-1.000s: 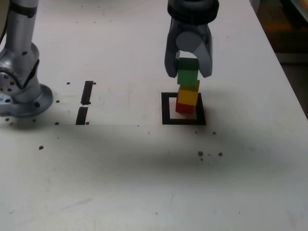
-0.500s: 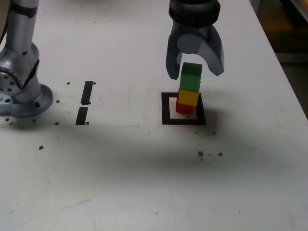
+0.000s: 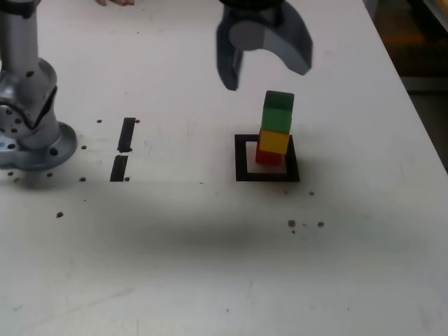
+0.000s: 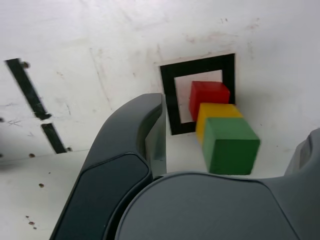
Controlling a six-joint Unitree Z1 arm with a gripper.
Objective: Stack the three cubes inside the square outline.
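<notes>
Gripper, jaws wide apart and empty, its upper part cut off by the exterior view's edge

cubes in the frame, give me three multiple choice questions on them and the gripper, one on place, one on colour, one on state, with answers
1. Which cube is at the bottom of the stack?
a) green
b) red
c) yellow

2. What colour is the tape outline around the stack's base?
a) black
b) blue
c) white

3. How does the gripper stand?
a) shut on the yellow cube
b) shut on nothing
c) open, holding nothing

1 b: the red cube sits lowest, under the yellow cube and green cube.
2 a: the square outline is plainly black tape.
3 c: the gripper has its jaws spread wide, away from the cubes.
</notes>
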